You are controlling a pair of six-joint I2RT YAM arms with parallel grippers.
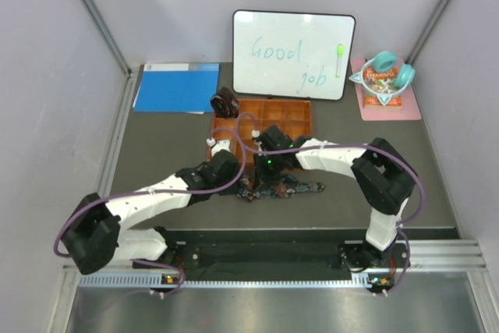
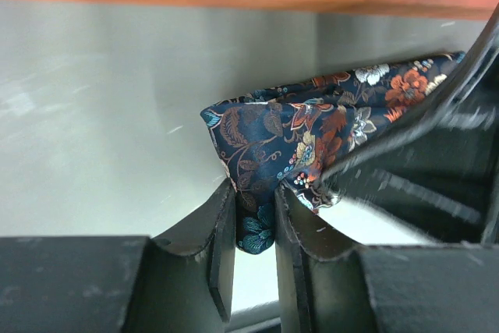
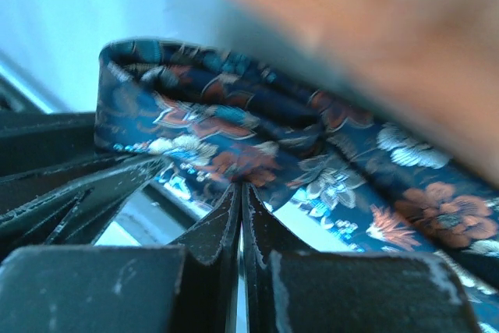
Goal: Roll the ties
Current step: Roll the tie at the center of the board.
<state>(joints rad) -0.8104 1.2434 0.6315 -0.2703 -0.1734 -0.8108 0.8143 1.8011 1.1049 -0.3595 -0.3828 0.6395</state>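
Grey walls enclose a dark grey counter (image 1: 156, 154), seen from above. Along its far edge, from left to right, we see a blue folder (image 1: 175, 87), a whiteboard (image 1: 292, 54) reading "Good job", and a pink mat (image 1: 413, 107) carrying teal headphones (image 1: 382, 64).

An orange tray (image 1: 269, 101) divided into compartments sits at the middle of the counter, toward the far edge. A brown-maroon tie (image 1: 224, 103), rolled into a coil, stands at the tray's far-left corner. We cannot tell whether it is inside the corner compartment or just beside it.

The navy floral tie (image 1: 300, 187) lies on the counter just in front of the tray's near side. Its long axis runs left to right, roughly parallel to the counter's near edge. The loose end points toward the right edge and the left end is bunched under the two arms.

In the left wrist view, the left hand (image 2: 253, 208) is pinched narrow on a fold of this tie, with fabric between the fingers. The folded end faces left.

In the right wrist view, the right hand (image 3: 240, 193) is closed, fingertips together at the tie's lower edge. We cannot tell whether it holds any fabric. The tie bends back on itself at the left and runs off to the lower right.
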